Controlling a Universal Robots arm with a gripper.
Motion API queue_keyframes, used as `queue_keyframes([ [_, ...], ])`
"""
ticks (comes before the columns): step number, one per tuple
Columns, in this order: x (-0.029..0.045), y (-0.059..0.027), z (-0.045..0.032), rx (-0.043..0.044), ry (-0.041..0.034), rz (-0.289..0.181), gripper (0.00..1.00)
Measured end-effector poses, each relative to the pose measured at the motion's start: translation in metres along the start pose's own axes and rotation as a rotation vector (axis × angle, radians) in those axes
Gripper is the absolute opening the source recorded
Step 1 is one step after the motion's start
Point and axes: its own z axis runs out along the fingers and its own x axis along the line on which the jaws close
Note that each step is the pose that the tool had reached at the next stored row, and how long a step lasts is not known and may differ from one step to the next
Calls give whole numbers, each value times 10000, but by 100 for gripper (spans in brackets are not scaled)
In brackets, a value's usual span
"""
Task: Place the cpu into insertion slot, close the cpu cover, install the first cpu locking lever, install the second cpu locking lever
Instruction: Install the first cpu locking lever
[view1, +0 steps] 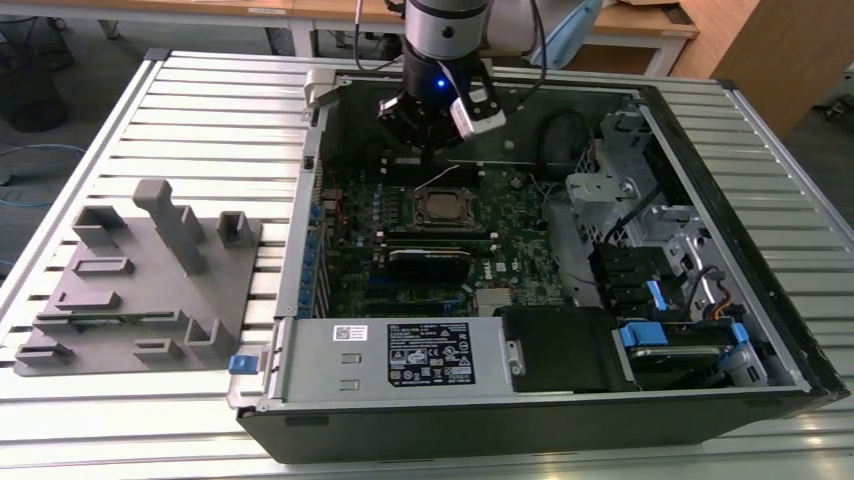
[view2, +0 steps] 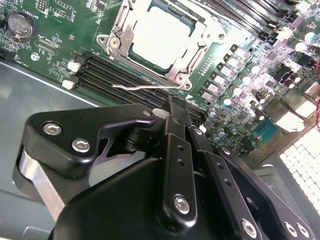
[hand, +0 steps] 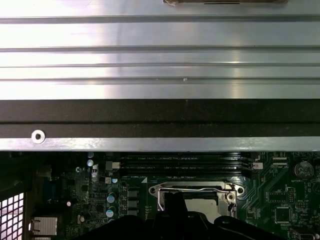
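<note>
1. Looking at the second wrist view, I see the cpu (view2: 159, 42) lying flat in the insertion slot (view2: 111, 44), with the cpu cover (view2: 172, 71) shut over it.
2. My gripper (view2: 173, 106) hangs near the slot. Its jaws are squeezed together and hold nothing.
3. A thin locking lever (view2: 145, 86) sticks out loose by the memory slots (view2: 125, 75).
4. I think the lever is the job now. Push it down slowly, tuck it under its hook, and don't scrape the green board (view2: 75, 30).

The cpu (view2: 159, 42) has a pale matt metal top; the cpu cover (view2: 124, 29) is shiny bare metal. The gripper (view2: 173, 106) is smooth glossy black, the table (view1: 200, 112) ribbed metal.
</note>
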Motion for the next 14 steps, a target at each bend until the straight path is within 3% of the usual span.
queue_keyframes([
  [14,-2,1,50,0,0,-2,11],
])
